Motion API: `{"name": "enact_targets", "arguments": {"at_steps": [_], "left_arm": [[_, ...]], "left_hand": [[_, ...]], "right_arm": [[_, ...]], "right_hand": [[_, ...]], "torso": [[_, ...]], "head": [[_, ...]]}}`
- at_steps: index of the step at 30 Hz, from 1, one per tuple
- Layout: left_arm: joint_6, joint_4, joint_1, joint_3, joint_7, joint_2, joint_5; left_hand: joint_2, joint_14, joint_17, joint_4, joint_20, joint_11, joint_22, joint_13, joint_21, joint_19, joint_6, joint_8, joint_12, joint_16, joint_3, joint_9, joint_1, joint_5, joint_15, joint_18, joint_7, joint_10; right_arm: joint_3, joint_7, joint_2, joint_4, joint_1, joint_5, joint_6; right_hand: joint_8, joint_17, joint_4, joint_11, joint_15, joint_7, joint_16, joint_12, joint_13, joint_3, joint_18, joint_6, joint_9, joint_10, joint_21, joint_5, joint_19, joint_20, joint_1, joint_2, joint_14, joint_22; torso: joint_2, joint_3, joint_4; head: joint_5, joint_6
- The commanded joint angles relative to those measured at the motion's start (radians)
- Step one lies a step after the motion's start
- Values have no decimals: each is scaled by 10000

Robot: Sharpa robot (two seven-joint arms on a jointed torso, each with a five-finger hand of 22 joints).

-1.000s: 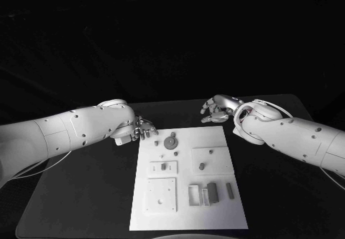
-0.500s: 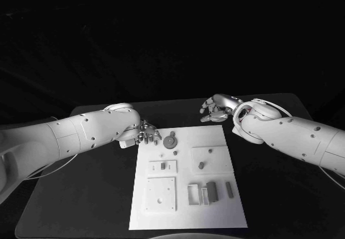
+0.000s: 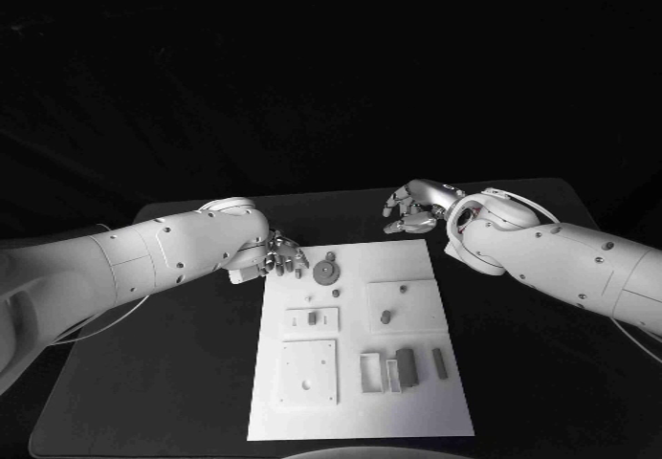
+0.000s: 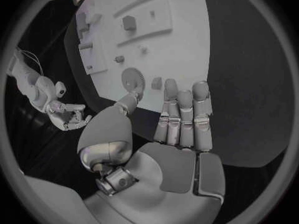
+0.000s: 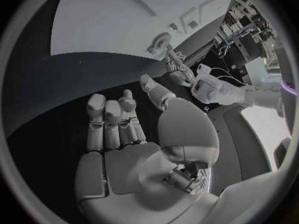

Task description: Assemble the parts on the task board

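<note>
At the task board's (image 3: 362,382) far-left corner, we are hovering our left hand (image 3: 281,256), fingers (image 4: 184,115) spread and empty, beside the round part (image 3: 325,273); a rushed grasp risks knocking it out of place. Right hand (image 3: 418,208) is waiting, empty, beyond the far edge

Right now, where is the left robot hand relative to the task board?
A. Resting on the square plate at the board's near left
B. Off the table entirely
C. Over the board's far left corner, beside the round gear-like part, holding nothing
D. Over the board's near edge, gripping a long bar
C: the left robot hand sits at the far left corner of the task board, next to the round gear-like part, with its fingers apart and nothing in them.
</note>
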Motion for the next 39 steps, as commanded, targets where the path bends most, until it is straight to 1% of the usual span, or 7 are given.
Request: {"name": "enact_targets", "arguments": {"at_steps": [1, 5, 17, 24, 28, 33, 39], "left_arm": [[244, -26, -30, 2, 125, 39, -31], [327, -104, -73, 2, 178, 77, 166], [197, -223, -171, 3, 336, 171, 243], [118, -237, -183, 4, 356, 182, 243], [211, -241, -183, 4, 389, 177, 309], [171, -254, -183, 5, 373, 168, 512], [179, -253, -184, 6, 357, 147, 582]], "left_hand": [[183, -5, -14, -40, -15, -95, 27, -13, 31, 74, 197, 97, 55, 62, -76, -14, 42, -14, -99, 596, 59, 40], [354, 74, -21, -86, -58, -165, 80, -7, 93, 150, 381, 200, 159, 175, -173, -40, 39, -14, -165, 592, -12, 145], [611, 147, -47, -197, -131, -241, 160, -9, 173, 230, 558, 302, 275, 309, -230, -97, 120, -13, -246, 592, -90, 225], [770, 143, -79, -350, -151, -246, 189, -30, 183, 228, 563, 309, 300, 340, -228, -147, 235, -12, -256, 575, -94, 225], [950, 156, -106, -565, -169, -261, 217, -47, 200, 243, 614, 346, 332, 374, -210, -177, 399, -9, -269, 562, -111, 249], [1122, 148, -159, -1044, -180, -256, 241, -90, 200, 248, 606, 355, 345, 393, -79, -243, 875, 17, -268, 532, -103, 233], [1244, 191, -202, -1262, -194, -293, 258, -129, 209, 299, 772, 463, 392, 449, -20, -282, 1089, 88, -293, 499, -147, 291]], "right_arm": [[4, 42, 4, 14, -1, 4, 99], [4, 41, 7, 17, -1, 4, 107], [4, 29, -1, 37, -1, 4, 125], [4, 19, -1, 37, -1, 4, 142], [4, 12, 2, 35, -1, 4, 159], [4, 5, 7, 31, -1, 4, 168], [4, 1, 5, 16, -1, 4, 168]], "right_hand": [[-51, -17, 46, 31, -67, 87, -48, 7, -16, -39, 637, -19, -13, -135, -50, -7, 10, -65, -44, -75, -16, -16], [-51, -16, 48, 31, -67, 87, -48, 8, -17, -39, 637, -18, -13, -136, -50, -7, 10, -64, -45, -75, -17, -16], [-51, -16, 57, 32, -65, 88, -47, 12, -21, -38, 637, -16, -12, -139, -52, -7, 9, -62, -50, -75, -19, -16], [-51, -16, 62, 33, -65, 89, -47, 14, -23, -38, 637, -16, -11, -141, -53, -7, 8, -61, -53, -76, -20, -16], [-52, -16, 69, 33, -64, 90, -46, 16, -25, -40, 637, -17, -11, -142, -53, -8, 8, -59, -60, -77, -21, -16], [-53, -16, 77, 34, -63, 91, -46, 18, -27, -43, 637, -18, -11, -144, -54, -8, 7, -58, -70, -80, -22, -15], [-55, -16, 88, 36, -62, 92, -46, 20, -29, -46, 637, -21, -11, -146, -55, -8, 6, -56, -81, -83, -24, -15]], "torso": [[0, -2, -5], [3, -3, 0], [5, -6, 3], [0, -3, 2], [-1, -1, 3], [1, 0, 4], [3, -1, 2]], "head": [[-5, 2], [-10, -7], [-38, -28], [-44, -36], [-47, -43], [-51, -54], [-58, -64]]}}
